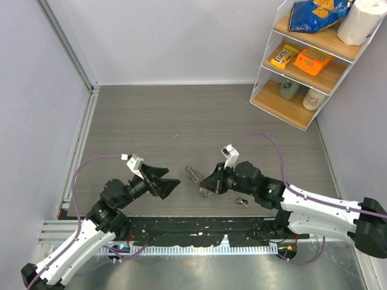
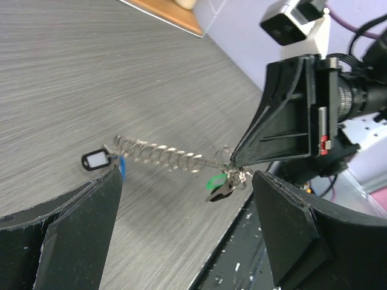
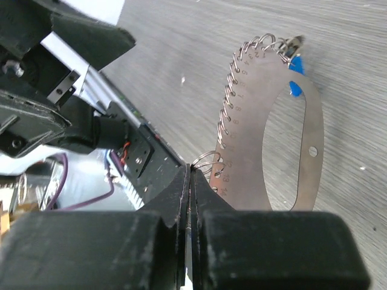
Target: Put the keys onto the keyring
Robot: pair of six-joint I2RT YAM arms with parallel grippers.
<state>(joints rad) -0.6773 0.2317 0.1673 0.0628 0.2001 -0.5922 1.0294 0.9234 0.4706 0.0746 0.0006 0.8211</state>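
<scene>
Right gripper (image 3: 191,175) is pinched shut on the end loop of the keyring (image 3: 266,72), a thin, stiff, light plate edged with slippery wire coils, reaching left from the claw over mid-table. A green-headed key (image 2: 216,180) hangs at the pinch, so that end loop looks like the best hold. Left gripper (image 2: 185,175) is wide open and empty just left; a dark-headed key (image 1: 242,201) lies loose near-right, probably flat and fiddly; the shelf (image 1: 302,66) far right is no obstacle.

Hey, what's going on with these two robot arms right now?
The right gripper is pinched shut on one end of the keyring, which stretches out across the table. A green-headed key hangs right at that pinch. The left gripper faces it, open and holding nothing. What looks like a second key lies loose beside the right arm.
</scene>
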